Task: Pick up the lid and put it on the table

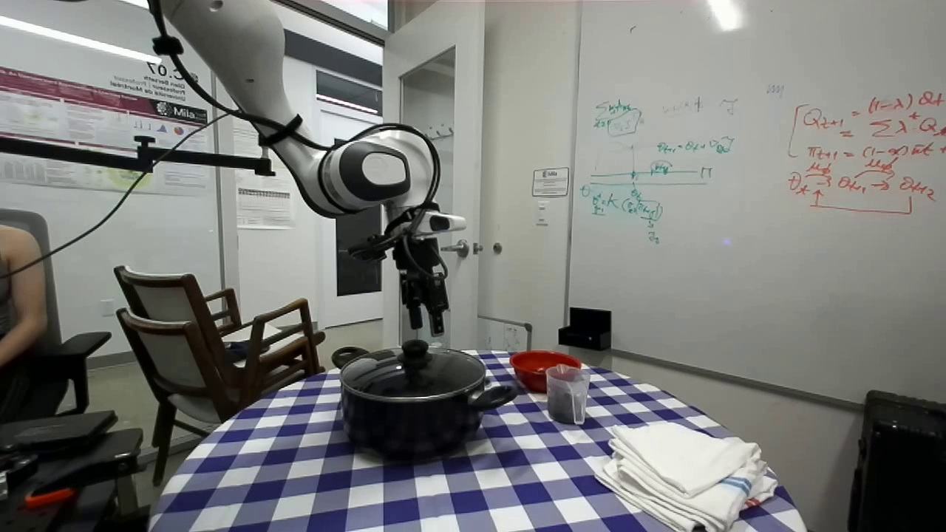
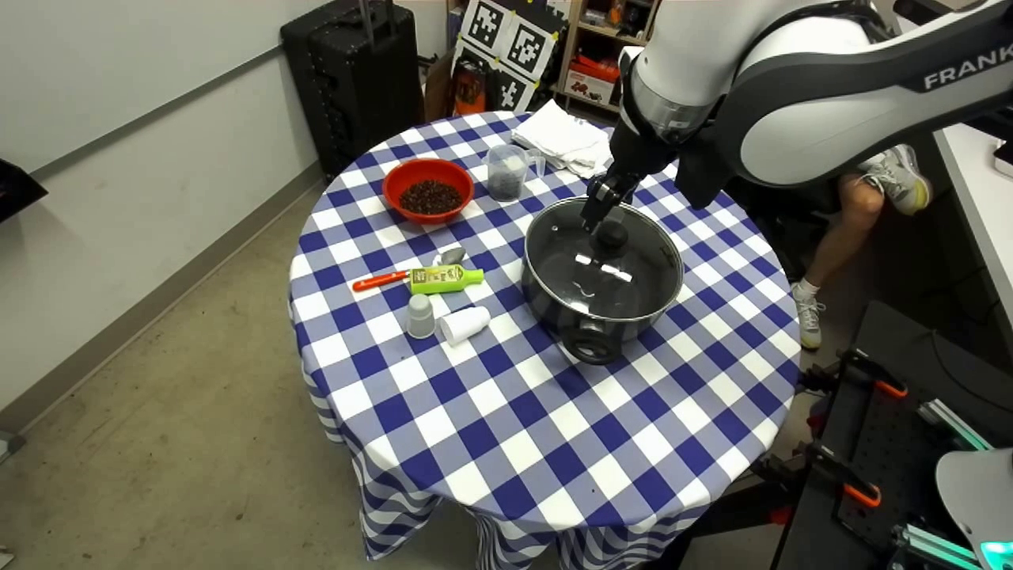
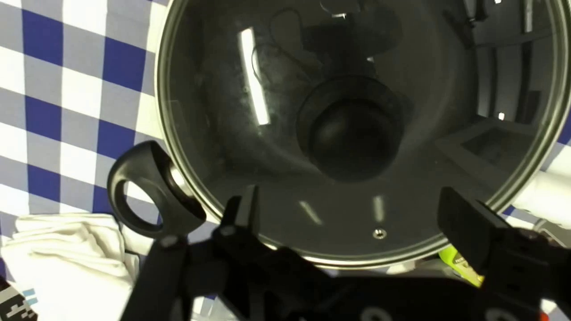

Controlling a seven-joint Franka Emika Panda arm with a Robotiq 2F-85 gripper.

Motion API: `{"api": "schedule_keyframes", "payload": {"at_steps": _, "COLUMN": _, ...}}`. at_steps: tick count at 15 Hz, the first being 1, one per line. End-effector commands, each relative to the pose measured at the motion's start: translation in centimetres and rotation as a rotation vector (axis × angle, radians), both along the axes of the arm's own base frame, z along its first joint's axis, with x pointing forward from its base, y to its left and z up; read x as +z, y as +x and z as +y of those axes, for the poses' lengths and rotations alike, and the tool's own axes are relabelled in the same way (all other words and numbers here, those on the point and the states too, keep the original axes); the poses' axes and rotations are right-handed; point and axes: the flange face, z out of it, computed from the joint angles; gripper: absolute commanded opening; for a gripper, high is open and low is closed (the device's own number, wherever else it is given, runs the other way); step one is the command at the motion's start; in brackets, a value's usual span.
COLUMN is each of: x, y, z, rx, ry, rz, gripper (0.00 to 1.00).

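The lid (image 1: 458,373) is dark glass with a metal rim and a black central knob (image 1: 415,353). It sits on the dark two-handled pot (image 1: 410,428), which stands on the table (image 1: 295,465) with its blue-and-white checkered cloth. The lid also shows in an exterior view (image 2: 562,265) and fills much of the wrist view (image 3: 232,156). My gripper (image 1: 427,329) is above the lid, close over the knob and apart from it. In the wrist view my gripper (image 3: 348,191) has its fingers wide apart with nothing between them; the knob appears beyond the fingertips.
A red bowl (image 2: 428,190) of dark beans and a clear measuring cup (image 2: 506,172) stand beside the pot. White folded towels (image 1: 687,473) lie near the edge. A green bottle (image 2: 439,279), an orange-handled spoon (image 2: 381,281) and two small shakers (image 2: 464,324) are on the pot's other side.
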Motion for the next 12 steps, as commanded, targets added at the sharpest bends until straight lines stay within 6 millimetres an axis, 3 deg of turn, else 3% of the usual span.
{"api": "schedule_keyframes", "payload": {"at_steps": 1, "x": -0.8, "y": 0.9, "z": -0.2, "rx": -0.03, "ry": -0.02, "rz": 0.078, "gripper": 1.0}}
{"api": "schedule_keyframes", "payload": {"at_steps": 12, "x": -1.9, "y": 1.2, "z": 0.6, "rx": -0.059, "ry": 0.035, "rz": 0.189, "gripper": 1.0}}
